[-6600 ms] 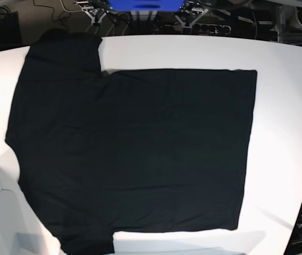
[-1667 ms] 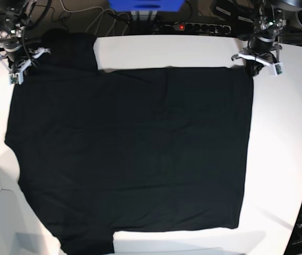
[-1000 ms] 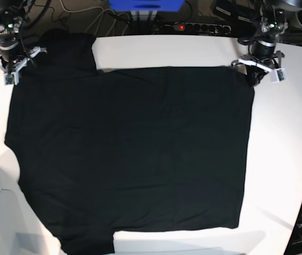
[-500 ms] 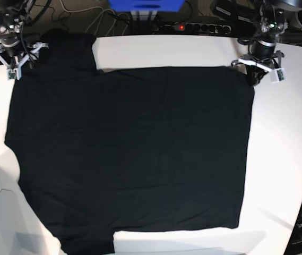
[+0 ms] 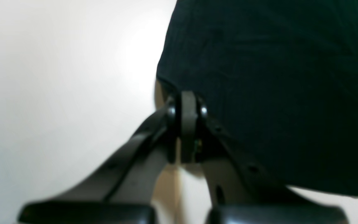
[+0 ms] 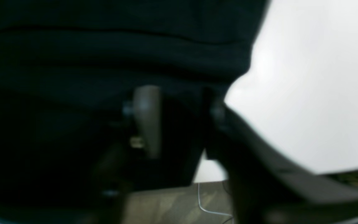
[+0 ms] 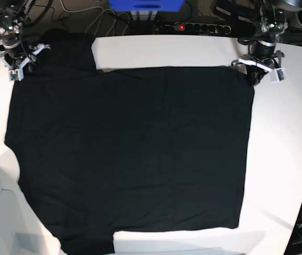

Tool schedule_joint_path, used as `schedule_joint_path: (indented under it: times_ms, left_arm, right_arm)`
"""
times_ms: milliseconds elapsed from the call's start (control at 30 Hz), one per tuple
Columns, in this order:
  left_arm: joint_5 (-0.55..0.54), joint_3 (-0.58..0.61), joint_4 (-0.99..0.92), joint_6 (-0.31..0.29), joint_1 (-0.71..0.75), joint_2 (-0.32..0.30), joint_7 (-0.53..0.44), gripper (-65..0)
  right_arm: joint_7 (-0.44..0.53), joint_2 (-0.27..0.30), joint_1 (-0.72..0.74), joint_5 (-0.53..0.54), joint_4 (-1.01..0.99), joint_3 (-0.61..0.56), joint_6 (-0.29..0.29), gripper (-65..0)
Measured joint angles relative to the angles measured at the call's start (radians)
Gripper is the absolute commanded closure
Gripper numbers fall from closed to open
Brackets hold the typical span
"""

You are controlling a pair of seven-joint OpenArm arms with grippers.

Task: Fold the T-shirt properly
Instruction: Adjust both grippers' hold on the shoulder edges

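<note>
White tabletop [image 7: 172,50] carries the shirt [image 7: 135,154] flat. Left pincer [image 5: 187,102] clamps its corner; right pincer [image 6: 176,118] gapes astride the sleeve edge: pinch firmly, lift evenly.

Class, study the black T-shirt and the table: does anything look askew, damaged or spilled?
Nothing stands out. The T-shirt lies spread flat on the white table, unfolded, with no tears or spills visible; both grippers sit at its far corners.

Both pincers down at T-shirt [image 7: 129,154] corners
</note>
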Motion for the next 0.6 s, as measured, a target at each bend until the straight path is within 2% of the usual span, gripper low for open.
schedule_joint_path:
  times_ms: [67,300,433,600]
  left_arm:
    - [0.000,0.000,0.000,0.000,0.000,0.000,0.000,0.0]
    - [0.000,0.000,0.000,0.000,0.000,0.000,0.000,0.0]
    - [0.000,0.000,0.002,0.000,0.000,0.000,0.000,0.0]
    - [0.000,0.000,0.007,0.000,0.000,0.000,0.000,0.0]
  right_arm:
    - [0.000,0.000,0.000,0.000,0.000,0.000,0.003,0.0]
    - [-0.021,-0.001,-0.005,-0.012,0.021,0.000,0.006,0.0]
    - [-0.051,-0.010,-0.007,-0.036,0.086,0.035,0.006,0.0]
    - [-0.040,-0.009,-0.004,-0.026,0.188,0.039,0.006,0.0]
